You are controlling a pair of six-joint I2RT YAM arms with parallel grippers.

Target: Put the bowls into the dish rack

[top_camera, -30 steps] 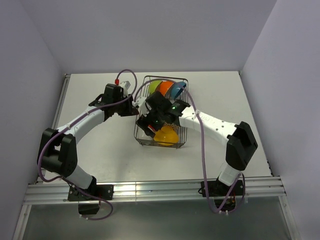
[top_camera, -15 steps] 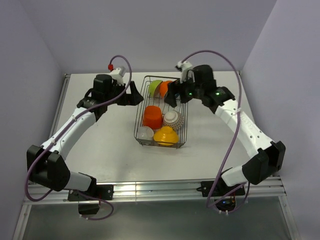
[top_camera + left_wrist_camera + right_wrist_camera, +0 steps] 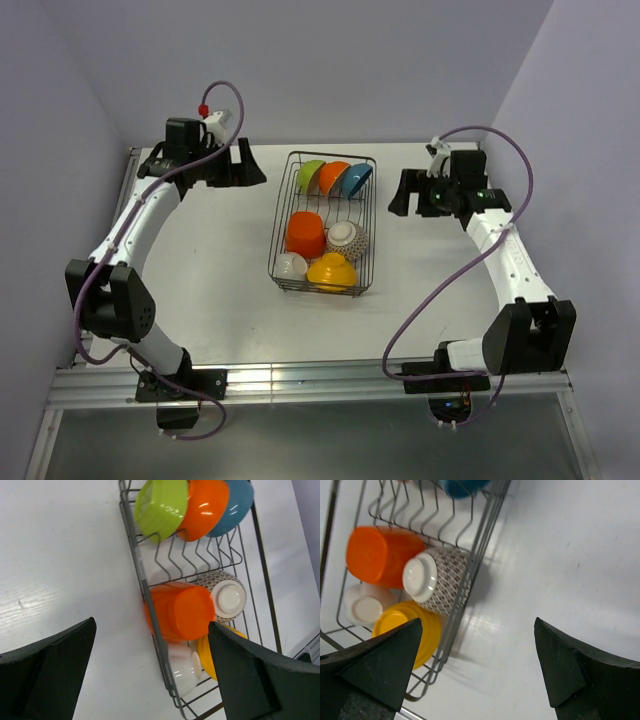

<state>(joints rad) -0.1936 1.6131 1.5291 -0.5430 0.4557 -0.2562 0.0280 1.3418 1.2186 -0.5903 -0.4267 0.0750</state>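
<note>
The dish rack (image 3: 279, 222) is a dark wire basket in the middle of the table. Several bowls sit in it. A green bowl (image 3: 310, 176), an orange one (image 3: 333, 177) and a blue one (image 3: 356, 180) stand on edge at the back. A red-orange bowl (image 3: 305, 234), a patterned bowl (image 3: 346, 238), a white bowl (image 3: 291, 265) and a yellow bowl (image 3: 332, 271) lie upside down in front. My left gripper (image 3: 250, 166) hangs open left of the rack, holding nothing. My right gripper (image 3: 400, 195) is open to the right of it, also holding nothing.
Pale walls close the table in at the back and on both sides. A metal rail (image 3: 300, 378) runs along the near edge by the arm bases. In the left wrist view the rack's side wire (image 3: 145, 587) passes between my fingers; in the right wrist view it (image 3: 475, 575) lies left.
Both arms have pulled away from the rack, the left toward the back left corner, the right out to the right. Both grippers have opened wide, and the bowls stay in the rack.
</note>
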